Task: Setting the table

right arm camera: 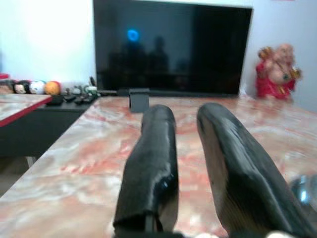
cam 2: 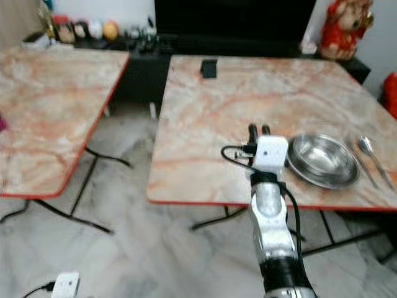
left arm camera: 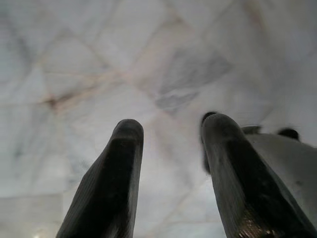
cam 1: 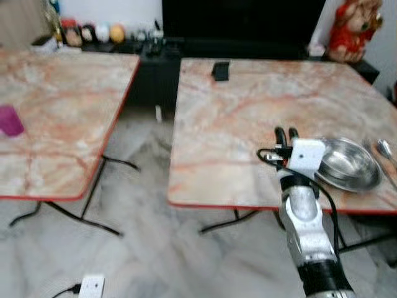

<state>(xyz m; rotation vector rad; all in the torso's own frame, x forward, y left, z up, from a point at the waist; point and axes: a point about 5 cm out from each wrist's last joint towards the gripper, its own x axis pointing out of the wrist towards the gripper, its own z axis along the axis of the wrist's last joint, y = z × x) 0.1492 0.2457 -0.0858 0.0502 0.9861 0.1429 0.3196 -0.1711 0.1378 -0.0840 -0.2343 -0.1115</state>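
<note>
Floor: pale marble tile [cam 1: 155, 248].
Left gripper [left arm camera: 171, 148]: hangs above the floor, fingers apart, nothing between them.
Right gripper [cam 2: 258, 131]: over the marble worktop [cam 2: 248, 99], just beside the steel bowl [cam 2: 322, 160]; fingers narrowly apart, empty.
Spoon [cam 2: 367, 148]: just past the bowl.
Far from bowl: small black object [cam 2: 209, 68]; the right wrist view adds a dark TV [right arm camera: 171, 47] and a red figurine [right arm camera: 277, 69].

- Bowl [cam 2: 321, 160], right of centre: polished metal, mirror-bright.
- Spoon [cam 2: 366, 146], far right: shiny metal.
- Table [cam 2: 248, 105], centre: glossy marble-look top, red edge.
- Floor [cam 1: 155, 248], bottom: smooth pale marble tile.
- Right gripper [right arm camera: 185, 124] fingers [right arm camera: 151, 163]: glossy black.
- Television screen [right arm camera: 171, 47]: dark, reflective.
</note>
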